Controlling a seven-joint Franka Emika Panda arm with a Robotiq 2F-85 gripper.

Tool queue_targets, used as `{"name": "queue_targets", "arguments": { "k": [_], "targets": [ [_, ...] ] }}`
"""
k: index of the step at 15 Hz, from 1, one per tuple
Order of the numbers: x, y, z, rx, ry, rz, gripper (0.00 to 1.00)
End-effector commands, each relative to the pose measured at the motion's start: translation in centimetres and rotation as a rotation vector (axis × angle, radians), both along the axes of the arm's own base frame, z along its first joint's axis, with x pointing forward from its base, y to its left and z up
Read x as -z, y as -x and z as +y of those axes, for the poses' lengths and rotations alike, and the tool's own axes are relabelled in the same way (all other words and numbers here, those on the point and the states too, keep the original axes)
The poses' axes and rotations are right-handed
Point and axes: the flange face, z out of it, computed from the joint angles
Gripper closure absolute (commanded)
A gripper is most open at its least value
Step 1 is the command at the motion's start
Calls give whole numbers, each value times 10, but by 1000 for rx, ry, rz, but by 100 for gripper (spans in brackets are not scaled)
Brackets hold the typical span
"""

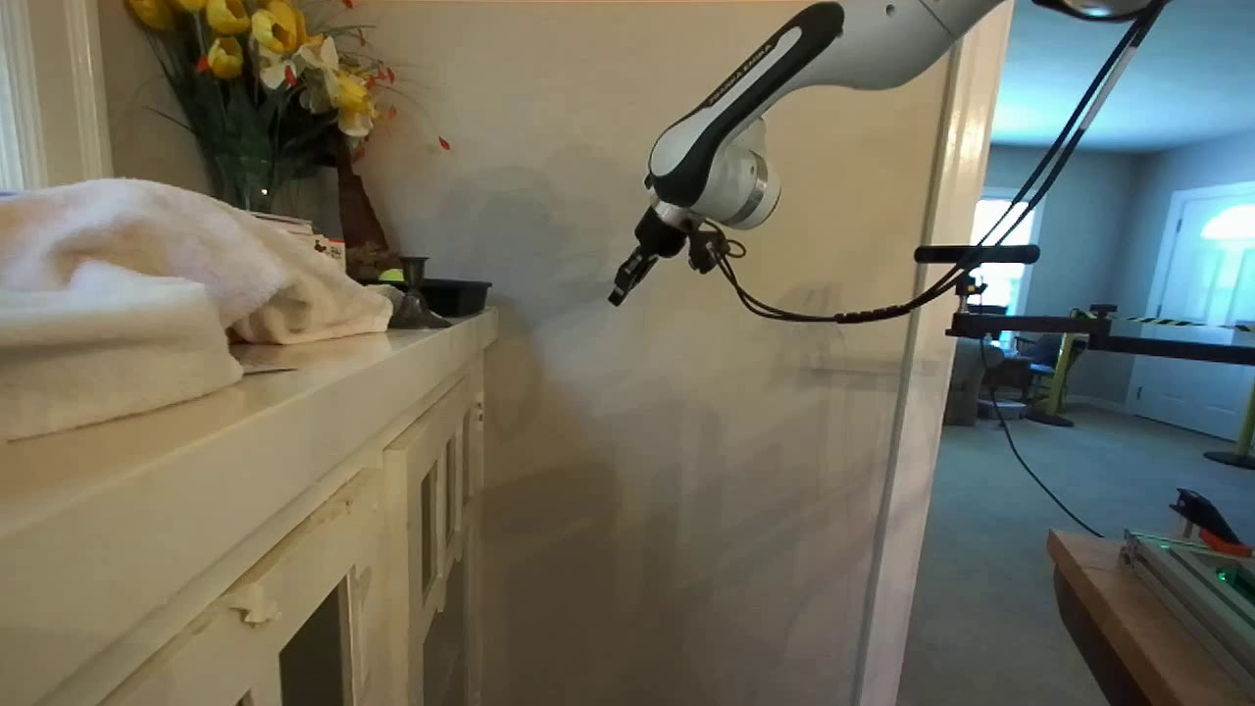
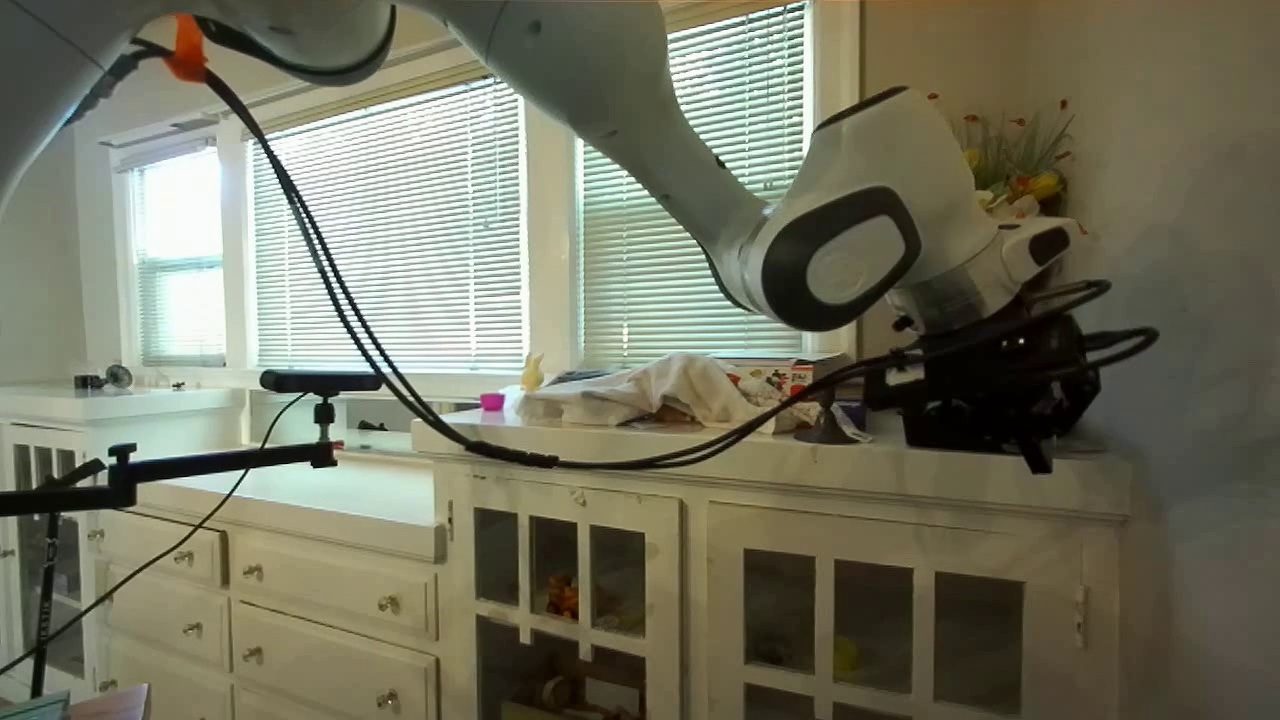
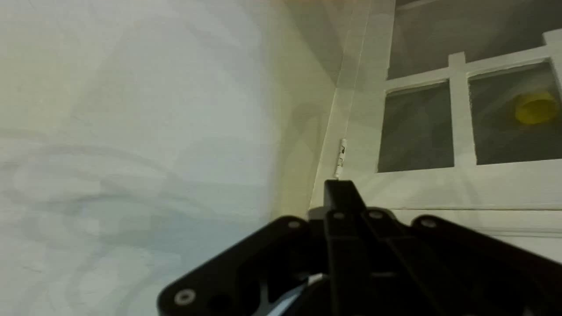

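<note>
My black gripper is in the air beyond the end of the white cabinet, in front of the plain wall. Its fingers point down and toward the cabinet side. In an exterior view the gripper tip overlaps the cabinet top's front edge. In the wrist view the fingers are together with nothing between them. Behind them show a cabinet door with dark glass panes and a hinge. A dark candlestick and a black tray are the nearest loose things on the cabinet top.
A white towel lies heaped on the cabinet top. A vase of yellow flowers stands behind it. A pink cup is on the cabinet top. A yellow thing shows behind glass. Cables hang from the arm.
</note>
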Motion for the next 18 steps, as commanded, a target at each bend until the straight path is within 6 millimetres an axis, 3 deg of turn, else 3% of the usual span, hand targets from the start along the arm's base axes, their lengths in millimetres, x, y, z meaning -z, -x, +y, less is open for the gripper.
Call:
{"name": "queue_targets", "arguments": {
  "k": [1, 10, 11, 14, 18],
  "targets": [
    [-31, -2, 18, -28, 35, 114, 100],
    [-68, -47, 90, -271, 37, 103, 100],
    [-71, -51, 96, -285, 18, 82, 74],
    [-79, -47, 88, -252, -58, -35, 60],
    [-89, -14, 33, -85, -159, -218, 32]
  ]
}}
